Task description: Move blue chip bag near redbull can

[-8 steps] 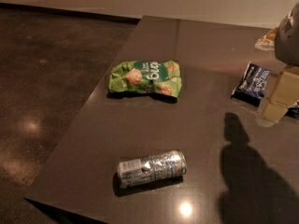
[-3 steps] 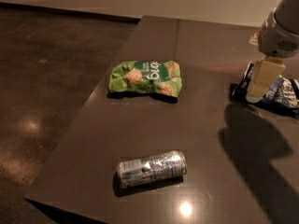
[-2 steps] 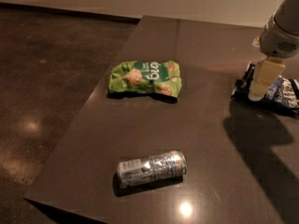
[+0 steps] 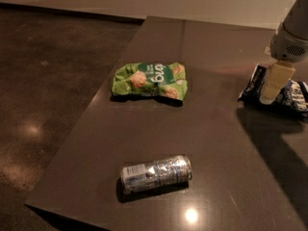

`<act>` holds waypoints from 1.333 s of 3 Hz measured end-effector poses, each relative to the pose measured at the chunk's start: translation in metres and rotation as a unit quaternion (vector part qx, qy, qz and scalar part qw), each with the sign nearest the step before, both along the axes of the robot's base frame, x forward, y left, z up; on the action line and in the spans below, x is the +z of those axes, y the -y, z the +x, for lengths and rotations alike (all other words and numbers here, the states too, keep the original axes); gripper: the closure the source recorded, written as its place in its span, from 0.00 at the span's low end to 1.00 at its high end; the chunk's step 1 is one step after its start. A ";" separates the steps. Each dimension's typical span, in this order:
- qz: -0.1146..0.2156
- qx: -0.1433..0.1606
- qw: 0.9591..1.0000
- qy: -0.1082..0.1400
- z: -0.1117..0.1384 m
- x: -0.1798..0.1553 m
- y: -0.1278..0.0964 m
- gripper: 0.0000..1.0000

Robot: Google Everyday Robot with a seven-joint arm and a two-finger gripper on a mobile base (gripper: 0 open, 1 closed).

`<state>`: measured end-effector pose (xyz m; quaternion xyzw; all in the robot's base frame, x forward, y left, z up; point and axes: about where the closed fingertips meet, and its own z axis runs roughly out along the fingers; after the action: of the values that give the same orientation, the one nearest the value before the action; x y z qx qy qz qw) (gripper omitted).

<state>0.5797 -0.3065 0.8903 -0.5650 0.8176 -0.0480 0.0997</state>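
As I view it from my remote station, a dark tabletop (image 4: 216,143) fills the scene; the gripper (image 4: 269,89) hangs at its right edge, and I cannot tell whether it grasps anything; a green snack bag (image 4: 149,81) lies mid-table; the redbull can (image 4: 156,173) lies on its side near the front edge; the blue chip bag (image 4: 292,95) lies under the gripper's tip, well apart from the can.
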 end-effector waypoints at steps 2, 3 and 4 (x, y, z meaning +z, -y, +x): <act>0.016 -0.025 0.999 -0.027 0.008 -0.029 0.027 0.01; 0.023 -0.024 0.999 -0.030 0.011 -0.034 0.030 0.22; 0.026 -0.016 0.999 -0.032 0.010 -0.033 0.027 0.44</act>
<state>0.5893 -0.3340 0.8573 -0.5504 0.8303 -0.0099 0.0870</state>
